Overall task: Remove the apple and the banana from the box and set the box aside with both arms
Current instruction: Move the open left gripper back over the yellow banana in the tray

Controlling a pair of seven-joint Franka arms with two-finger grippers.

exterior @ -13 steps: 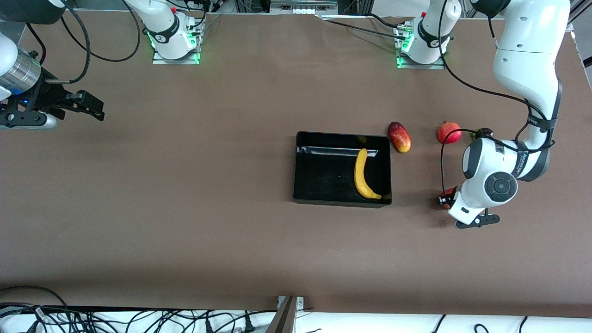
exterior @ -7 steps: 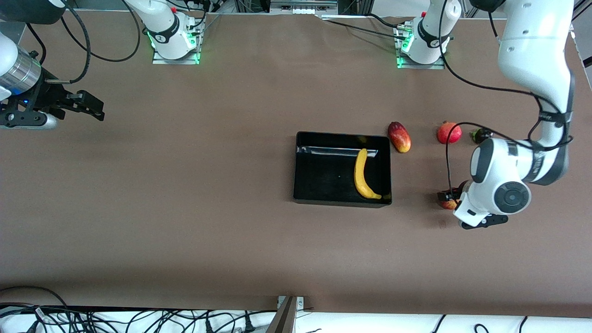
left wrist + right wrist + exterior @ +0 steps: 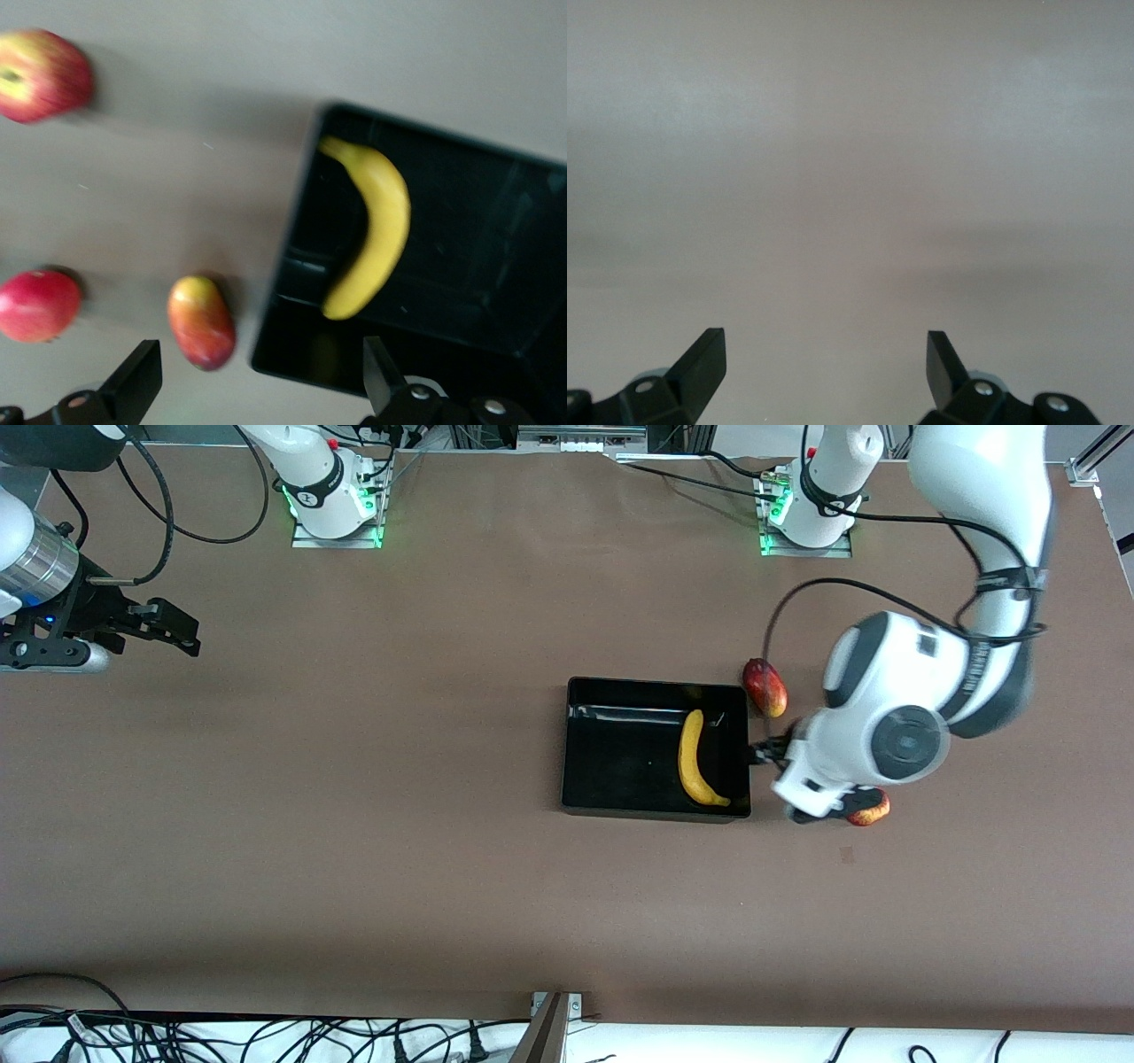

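Note:
The black box lies mid-table with the yellow banana inside, along its wall toward the left arm's end. The red-and-yellow apple rests on the table beside the box, toward the left arm's end, half hidden under the left arm. My left gripper hangs open and empty over the box's edge on that side. The left wrist view shows the apple, banana and box below the left gripper. My right gripper waits open over bare table at the right arm's end, also seen as the right gripper.
A red-yellow mango lies by the box's corner on the side of the robot bases, also seen as the mango. A red pomegranate lies farther toward the left arm's end, hidden by the arm in the front view.
My left gripper opened and let go of the apple, which stays on the table. The left arm then rose and swung toward the box. The right arm has not moved.

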